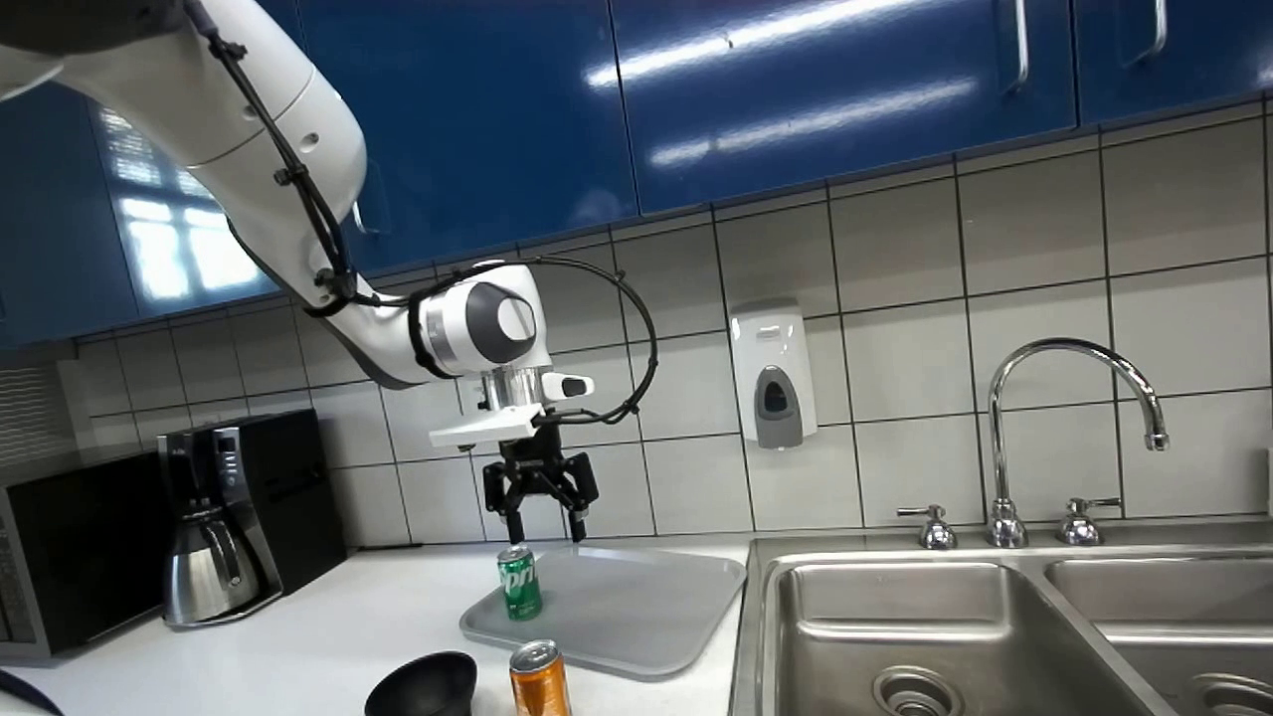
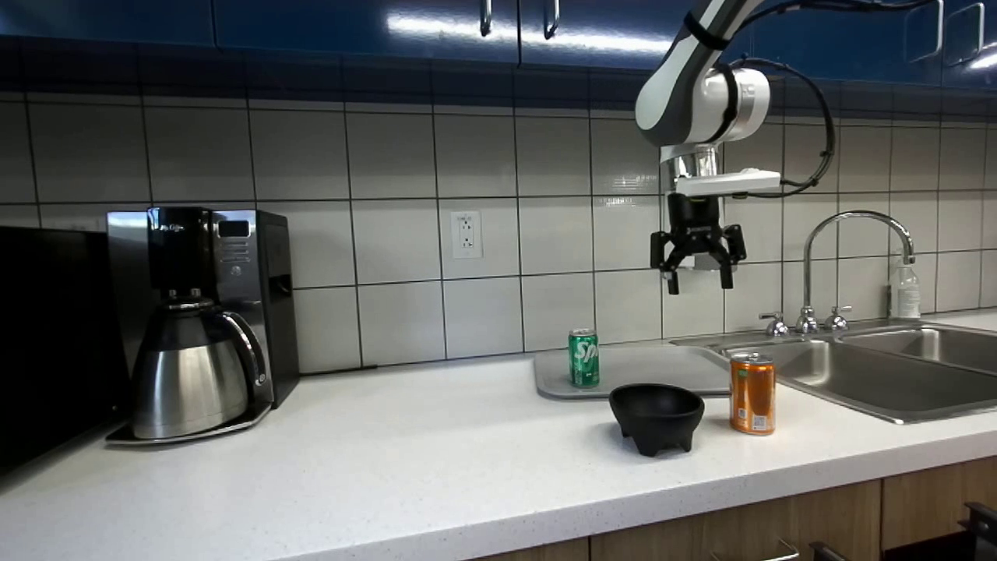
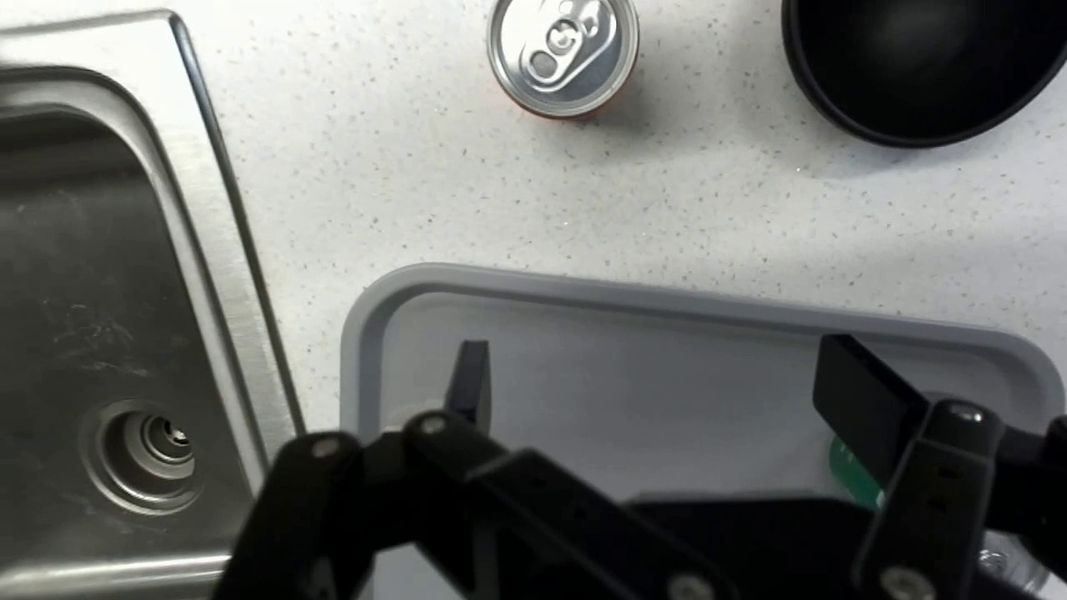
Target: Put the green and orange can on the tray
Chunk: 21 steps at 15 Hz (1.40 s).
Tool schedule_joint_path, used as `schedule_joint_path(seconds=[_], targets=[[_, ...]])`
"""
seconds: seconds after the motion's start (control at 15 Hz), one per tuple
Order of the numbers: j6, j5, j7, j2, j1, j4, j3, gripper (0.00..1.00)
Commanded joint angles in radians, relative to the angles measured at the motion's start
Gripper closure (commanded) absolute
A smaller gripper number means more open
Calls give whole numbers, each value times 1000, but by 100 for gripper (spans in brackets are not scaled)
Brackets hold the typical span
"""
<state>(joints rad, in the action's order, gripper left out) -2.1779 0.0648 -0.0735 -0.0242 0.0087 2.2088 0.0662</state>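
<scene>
The black two-fingered end effector (image 2: 699, 282) hangs above the flat, pale grey rectangular tray (image 1: 636, 607), its fingers spread wide with nothing between them. The small, metal, cylindrical orange can (image 2: 752, 396) stands upright on the white speckled table (image 2: 389, 452): below the end effector and off toward the table's front edge, outside the tray and apart from it. In the wrist view its lid falls sideways within the fingers' span, nearer the finger beside the steel sink (image 3: 229, 292). The small, metal, cylindrical green can (image 1: 519, 585) stands upright on the tray, below the end effector, on the side away from the sink.

In the wrist view, finger and linkage cover most of the green can, and the upper edge clips the orange lid; in an exterior view the orange can's base is cut off. The end effector's exact height is hard to judge.
</scene>
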Motion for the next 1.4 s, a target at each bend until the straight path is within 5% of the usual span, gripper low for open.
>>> schedule_joint_path(seconds=[0.0,0.67,1.33], targets=[[-43,12,37,80,-35,87,4,0],[-69,14,156,181,-76,230,38,0],[-82,30,207,98,-68,244,27,0]])
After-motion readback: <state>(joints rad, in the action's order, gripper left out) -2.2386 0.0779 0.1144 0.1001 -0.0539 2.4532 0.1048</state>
